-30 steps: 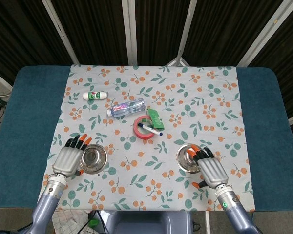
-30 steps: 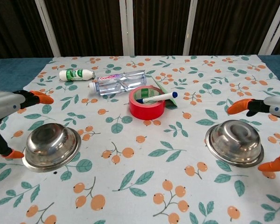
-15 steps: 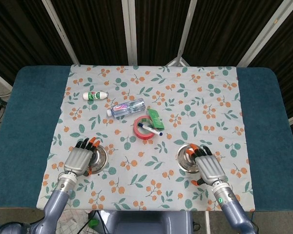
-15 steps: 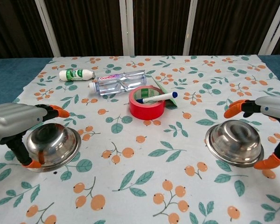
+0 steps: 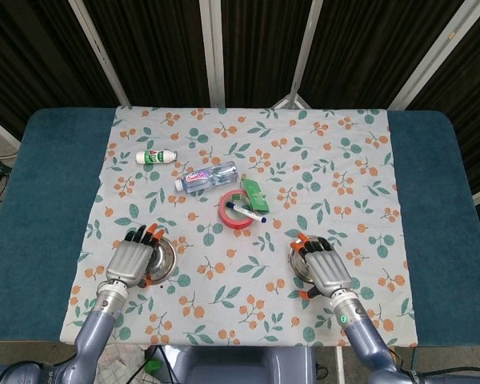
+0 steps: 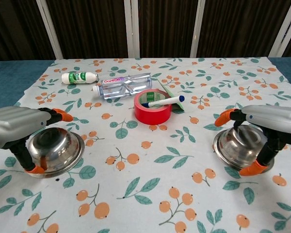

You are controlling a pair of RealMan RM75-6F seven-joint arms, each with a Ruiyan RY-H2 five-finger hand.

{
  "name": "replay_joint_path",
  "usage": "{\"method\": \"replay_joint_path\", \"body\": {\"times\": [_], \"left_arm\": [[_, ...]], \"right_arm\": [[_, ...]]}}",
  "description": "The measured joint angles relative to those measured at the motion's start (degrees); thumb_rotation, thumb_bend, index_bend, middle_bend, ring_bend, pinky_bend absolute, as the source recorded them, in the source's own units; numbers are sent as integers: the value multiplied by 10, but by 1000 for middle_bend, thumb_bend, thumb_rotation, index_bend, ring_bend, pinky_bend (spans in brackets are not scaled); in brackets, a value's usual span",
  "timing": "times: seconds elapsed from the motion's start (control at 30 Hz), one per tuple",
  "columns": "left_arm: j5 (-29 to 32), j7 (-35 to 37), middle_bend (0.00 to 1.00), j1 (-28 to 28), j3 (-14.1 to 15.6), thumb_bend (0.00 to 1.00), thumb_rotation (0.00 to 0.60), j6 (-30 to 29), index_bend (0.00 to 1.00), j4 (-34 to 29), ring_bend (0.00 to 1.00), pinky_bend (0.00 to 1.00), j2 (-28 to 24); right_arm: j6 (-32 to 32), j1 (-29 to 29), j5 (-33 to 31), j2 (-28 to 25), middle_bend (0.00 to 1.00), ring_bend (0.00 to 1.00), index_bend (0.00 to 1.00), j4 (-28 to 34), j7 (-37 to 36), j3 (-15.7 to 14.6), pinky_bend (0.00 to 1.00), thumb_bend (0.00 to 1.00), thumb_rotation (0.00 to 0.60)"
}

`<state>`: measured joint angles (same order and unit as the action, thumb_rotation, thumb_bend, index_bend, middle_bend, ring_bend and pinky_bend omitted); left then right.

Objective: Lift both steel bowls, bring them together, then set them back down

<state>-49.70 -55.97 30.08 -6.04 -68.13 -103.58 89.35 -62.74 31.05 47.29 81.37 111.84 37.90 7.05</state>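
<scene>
Hands (image 6: 17, 127) (image 6: 269, 121) over steel bowls (image 6: 56, 150) (image 6: 235, 145)

Table (image 5: 40, 184): teal top, covered by a floral cloth (image 5: 336, 160).
Cloth, centre: tape roll (image 5: 237, 210); water bottle (image 5: 209, 176) at 11 o'clock, white bottle (image 5: 157, 157) beyond.
Bowls (image 6: 53, 151) (image 6: 236, 145): seated at 8 and 4 o'clock.

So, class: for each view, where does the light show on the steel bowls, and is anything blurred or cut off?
Chest view: sharp; soft highlights and dark reflections on the left bowl and right bowl; the left hand and right hand are cut off at the frame edges. Head view: even light, faint shadows, hands cover most of each bowl.
</scene>
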Motion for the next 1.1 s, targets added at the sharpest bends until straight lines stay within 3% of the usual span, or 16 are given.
{"method": "replay_joint_path", "body": {"times": [0.27, 0.53, 0.77, 1.1], "left_arm": [[10, 3, 81, 10, 2, 0, 600, -5, 48, 10, 157, 382, 4], [13, 5, 92, 18, 4, 0, 600, -15, 47, 18, 164, 391, 10], [30, 4, 183, 26, 3, 0, 600, -14, 73, 25, 186, 417, 14], [42, -1, 211, 37, 5, 0, 600, -26, 90, 27, 215, 435, 20]], "right_arm": [[4, 20, -27, 15, 56, 163, 174, -20, 5, 1, 61, 66, 600], [-5, 33, -38, 19, 56, 164, 174, -15, 14, 0, 61, 66, 600], [-17, 42, -52, 17, 66, 182, 188, -9, 23, -1, 70, 65, 600], [-22, 54, -73, 10, 96, 209, 206, -7, 33, -8, 87, 66, 600]]}}
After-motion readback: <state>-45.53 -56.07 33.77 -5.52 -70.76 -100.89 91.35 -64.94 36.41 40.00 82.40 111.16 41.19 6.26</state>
